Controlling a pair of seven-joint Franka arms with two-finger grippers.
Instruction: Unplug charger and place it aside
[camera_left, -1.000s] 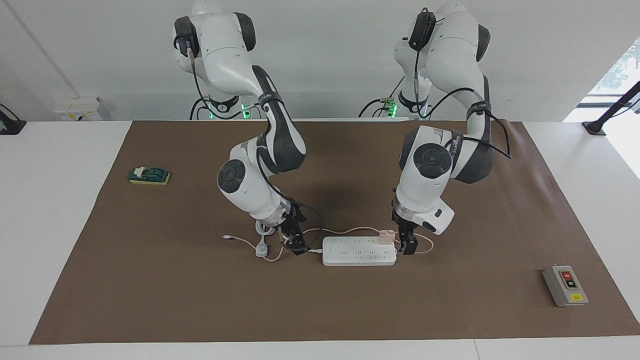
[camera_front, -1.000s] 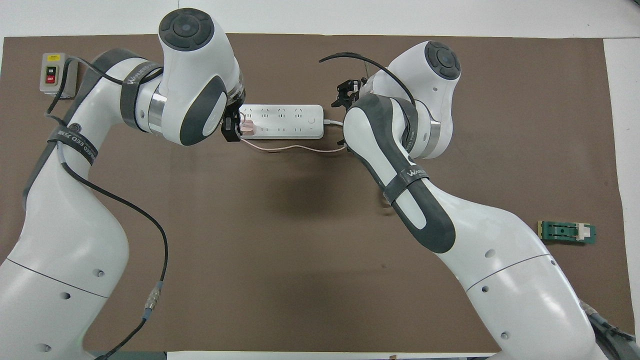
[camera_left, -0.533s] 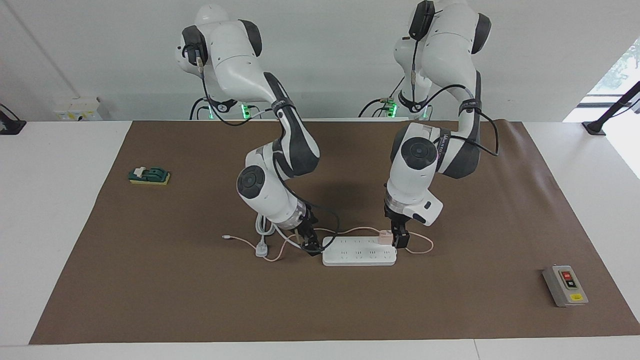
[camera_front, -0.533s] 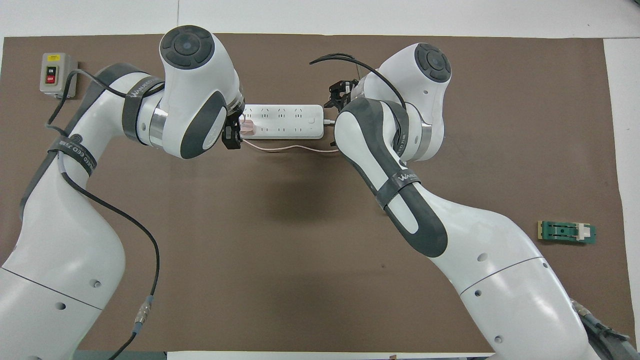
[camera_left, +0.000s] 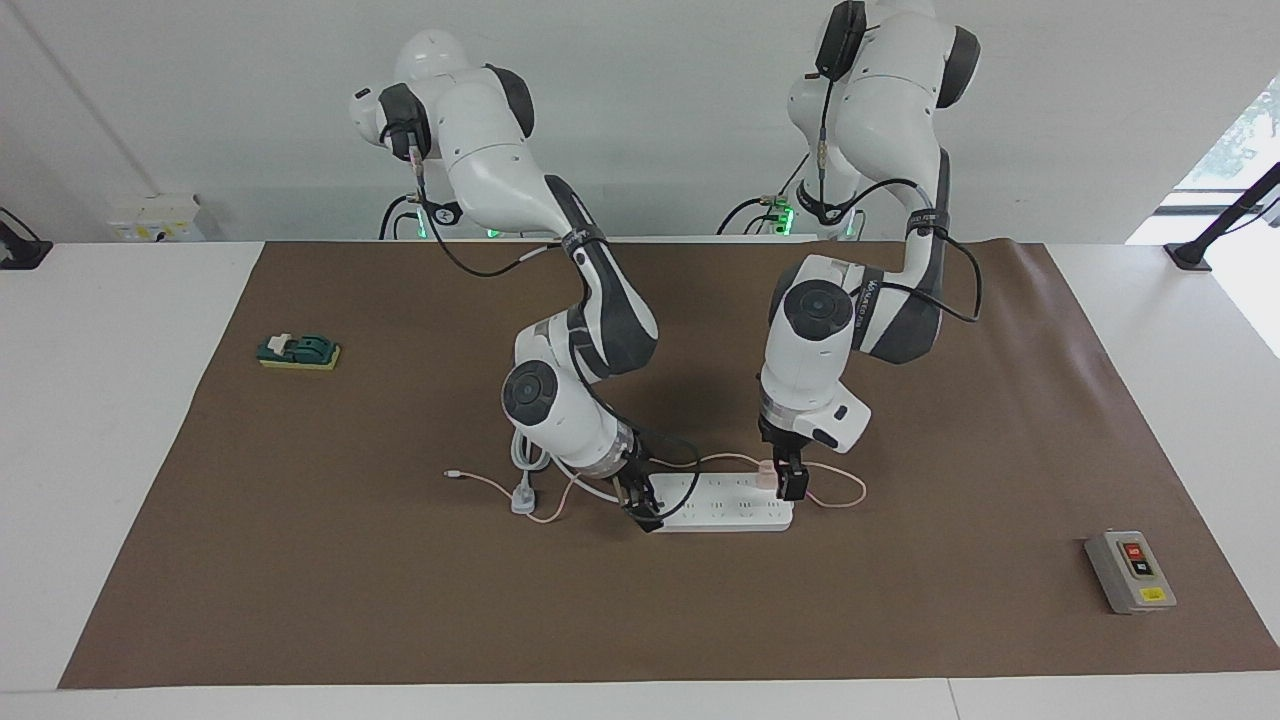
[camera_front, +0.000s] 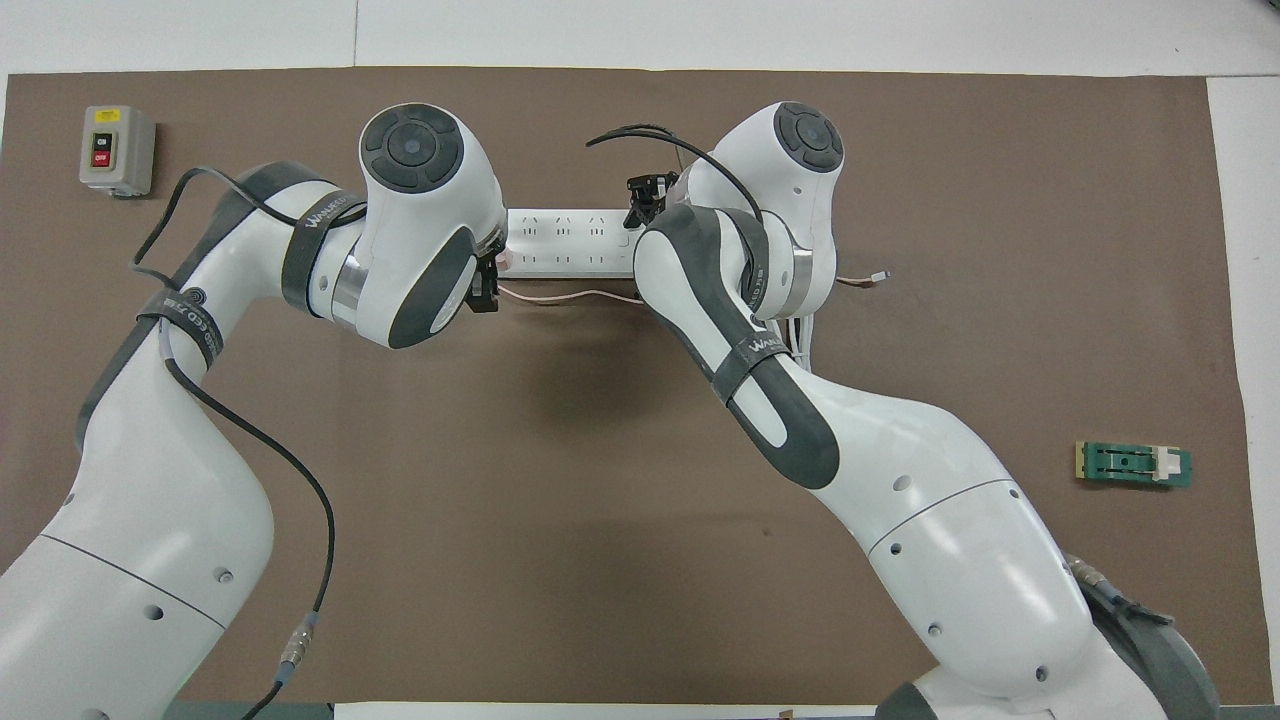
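A: Describe the charger (camera_left: 766, 473).

B: It is a small pale pink cube with a thin pink cable (camera_left: 840, 494). It sits plugged into the white power strip (camera_left: 722, 502), at the strip's end toward the left arm's end of the table, in the socket row nearer to the robots.

A: Orientation?

B: The cube stands upright on the strip's top face; its prongs are hidden. Its cable runs along the brown mat (camera_left: 300, 560) beside the strip, roughly parallel to the strip's long axis, which lies across the table from one arm's end to the other. The cable's free tip (camera_left: 450, 473) lies past the strip's other end.

A: Left gripper (camera_left: 786, 482)?

B: It is down at the charger, touching or just beside the cube. Its jaws are spread wide; whether they hold the cube cannot be told.

A: Right gripper (camera_left: 643, 505)?

B: It is low at the strip's end toward the right arm's end of the table, by the white cord (camera_left: 527, 455). Its finger state cannot be told.
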